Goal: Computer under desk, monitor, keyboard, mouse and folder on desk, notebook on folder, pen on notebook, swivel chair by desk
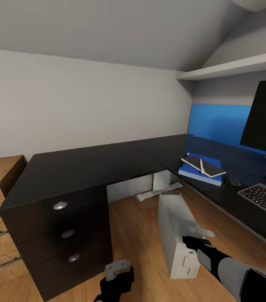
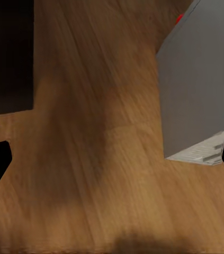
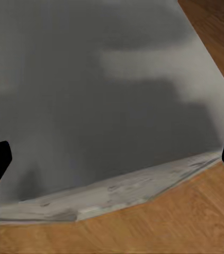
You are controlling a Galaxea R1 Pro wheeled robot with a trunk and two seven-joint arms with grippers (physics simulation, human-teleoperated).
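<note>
Head view: the computer tower (image 1: 175, 235) stands on the floor (image 1: 137, 235) near the table (image 1: 86, 165); rigid, bulky, likely heavy. Right tool (image 1: 190, 243), fingers apart, meets its near top edge, best pushed.

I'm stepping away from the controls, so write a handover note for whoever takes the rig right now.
Left gripper: jaws open, empty, low over the wood floor by the glossy black L-shaped desk.
Right gripper: jaws open around the near end of the light grey computer tower, not closed on it.
Tower stands on the floor, only partly under the desk.
On the desk: black monitor, black keyboard, small dark mouse, blue folder with dark notebook stacked on it.
Left: push the tower fully under; check the pen and the swivel chair.
</note>
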